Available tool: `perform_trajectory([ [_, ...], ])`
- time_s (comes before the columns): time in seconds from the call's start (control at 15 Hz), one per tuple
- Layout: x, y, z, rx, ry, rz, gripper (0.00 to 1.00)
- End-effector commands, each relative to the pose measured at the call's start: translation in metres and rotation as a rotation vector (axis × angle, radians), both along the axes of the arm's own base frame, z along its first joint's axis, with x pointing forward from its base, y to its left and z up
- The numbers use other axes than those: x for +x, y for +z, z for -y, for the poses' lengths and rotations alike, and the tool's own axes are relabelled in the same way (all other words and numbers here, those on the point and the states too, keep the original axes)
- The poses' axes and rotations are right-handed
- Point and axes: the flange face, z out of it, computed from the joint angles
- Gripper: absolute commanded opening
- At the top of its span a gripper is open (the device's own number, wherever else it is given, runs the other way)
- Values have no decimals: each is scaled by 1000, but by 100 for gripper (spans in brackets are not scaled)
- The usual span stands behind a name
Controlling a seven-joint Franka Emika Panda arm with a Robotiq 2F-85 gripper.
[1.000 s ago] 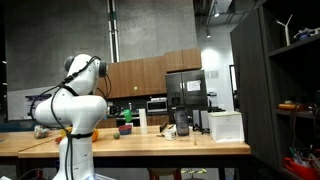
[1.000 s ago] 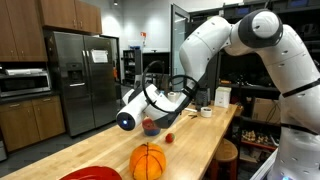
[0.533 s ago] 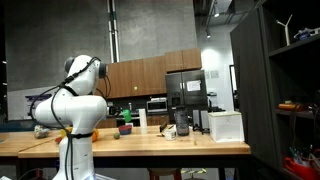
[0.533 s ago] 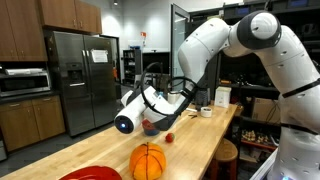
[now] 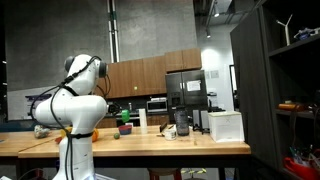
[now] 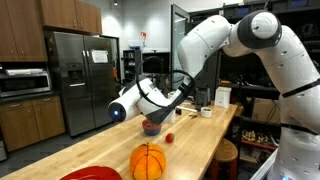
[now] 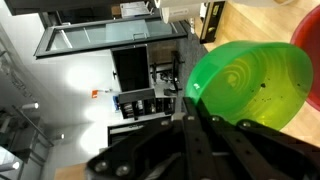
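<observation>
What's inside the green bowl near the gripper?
The green bowl looks empty: a bare swirled bottom with a few dark specks. The shut gripper covers its lower left edge, hiding that part.

Orange basketball sits on wooden counter, with a red dish just beside it at the frame bottom. Small red item lies further along. Steel fridge and microwave stand behind. White box is on the counter.
</observation>
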Motion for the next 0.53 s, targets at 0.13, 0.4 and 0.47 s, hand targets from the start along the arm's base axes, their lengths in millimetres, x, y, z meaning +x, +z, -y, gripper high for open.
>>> perform_trajectory([
  [0.13, -5, 31, -13, 200, 15, -7, 1],
  [0.4, -8, 44, -25, 337, 54, -41, 1],
  [0.47, -7, 47, -27, 374, 62, -51, 1],
])
